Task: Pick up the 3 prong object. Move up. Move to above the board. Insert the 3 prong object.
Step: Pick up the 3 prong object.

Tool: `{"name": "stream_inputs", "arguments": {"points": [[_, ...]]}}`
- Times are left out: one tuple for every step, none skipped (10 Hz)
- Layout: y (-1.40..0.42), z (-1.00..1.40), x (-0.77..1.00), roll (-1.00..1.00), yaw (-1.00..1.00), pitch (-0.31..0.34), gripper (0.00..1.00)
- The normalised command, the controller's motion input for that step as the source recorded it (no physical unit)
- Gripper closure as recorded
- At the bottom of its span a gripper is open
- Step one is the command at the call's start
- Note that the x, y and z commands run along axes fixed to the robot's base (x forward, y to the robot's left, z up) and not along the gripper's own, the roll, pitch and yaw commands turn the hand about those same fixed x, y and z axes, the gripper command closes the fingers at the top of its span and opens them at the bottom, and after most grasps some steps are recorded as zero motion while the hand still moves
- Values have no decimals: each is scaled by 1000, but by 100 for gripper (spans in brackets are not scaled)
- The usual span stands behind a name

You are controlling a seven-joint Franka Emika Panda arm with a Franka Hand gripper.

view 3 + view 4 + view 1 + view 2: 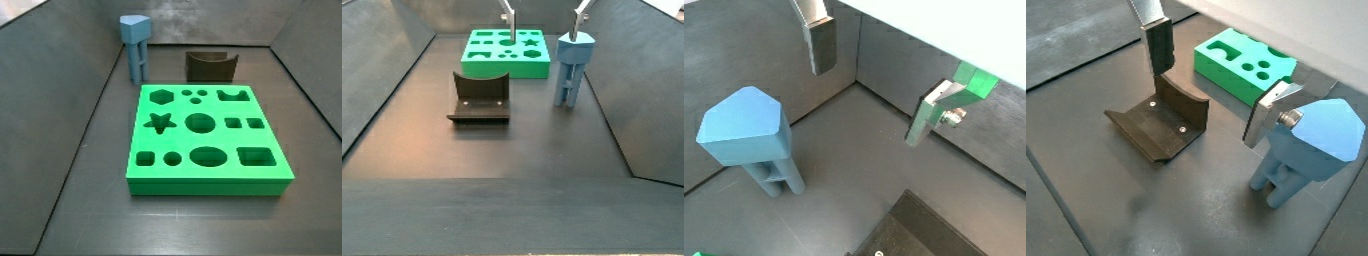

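The 3 prong object (575,68) is a blue-grey peg with a blocky head, standing upright on the dark floor next to the board's corner. It shows in both wrist views (744,135) (1313,145) and in a side view (135,45). The board (207,140) is a thick green slab with shaped cut-outs, also seen in other views (506,55) (1240,62). My gripper (544,18) hangs high and open (866,106) (1205,108) with nothing between its fingers. The peg stands outside the gap, just beyond one finger (1271,110).
A dark fixture (480,98) with a curved upright stands on the floor beside the board, below the other finger (1157,45); it also shows in a side view (210,67). Grey walls (629,90) enclose the floor on the sides and back.
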Motion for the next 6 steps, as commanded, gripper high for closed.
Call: {"name": "stream_inputs", "arguments": {"points": [[-60,0,-126,0,-57,-43,0],[0,-6,-386,0,-123,-116,0],[0,-23,-380,0,-69,-107,0],[0,-37,-491,0,-114,-130,0],[0,-86,-466,0,-154,-137,0],[0,-83,-437,-21,-229,-140,0]]}}
